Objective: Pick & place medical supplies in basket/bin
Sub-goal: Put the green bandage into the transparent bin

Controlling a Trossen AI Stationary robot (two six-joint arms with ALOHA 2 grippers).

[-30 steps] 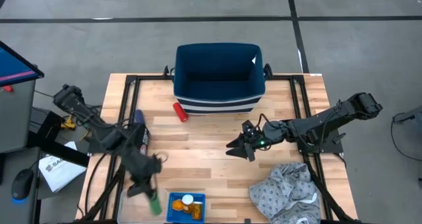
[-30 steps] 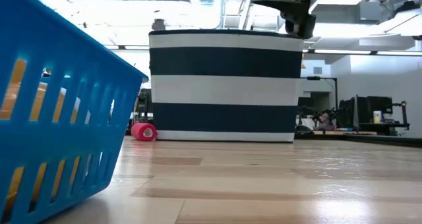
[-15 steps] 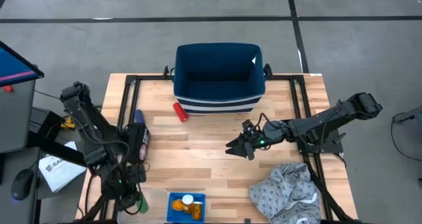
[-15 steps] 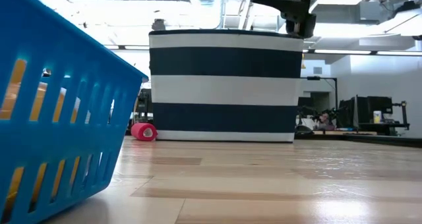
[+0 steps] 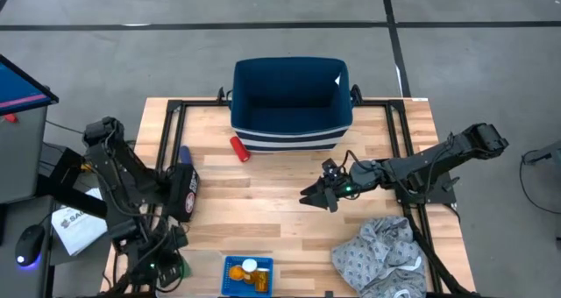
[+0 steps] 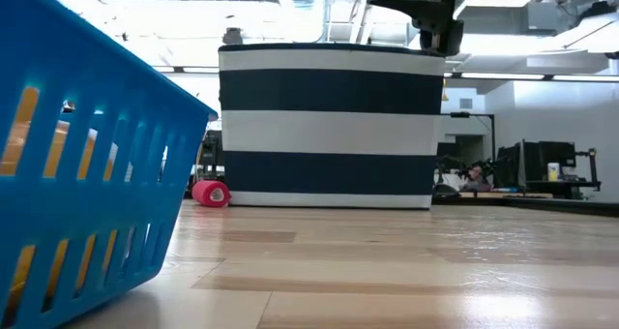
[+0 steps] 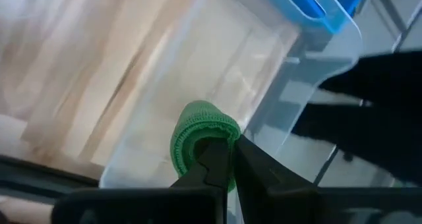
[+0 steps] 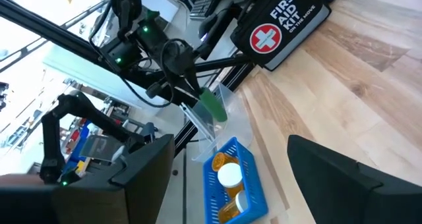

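My left gripper (image 5: 170, 266) hangs by the table's near left corner, shut on a green, cloth-textured piece (image 7: 196, 133), which also shows in the right wrist view (image 8: 212, 106). Right of it stands the small blue basket (image 5: 246, 275), holding orange pill bottles (image 8: 228, 162), one white-capped. A red cylinder (image 5: 239, 148) lies on its side in front of the navy white-striped tub (image 5: 291, 103). My right gripper (image 5: 317, 197) waits open above the table's middle, touching nothing. My left gripper pinches the green piece's near end (image 7: 206, 145) between its two fingers (image 7: 214, 163). The fingers slant down from above. The piece sticks out beyond the fingertips over a clear plastic tray (image 7: 217, 59); whether it touches the tray, I cannot tell.
A black first aid kit (image 5: 184, 189) lies on the left part of the table. A grey patterned cloth (image 5: 384, 254) is heaped at the near right corner. Bare wood lies between the tub and the basket.
My left gripper has swung from beside the basket toward the table's near left corner, sinking and rolling, and has carried the green piece along, still shut on it.
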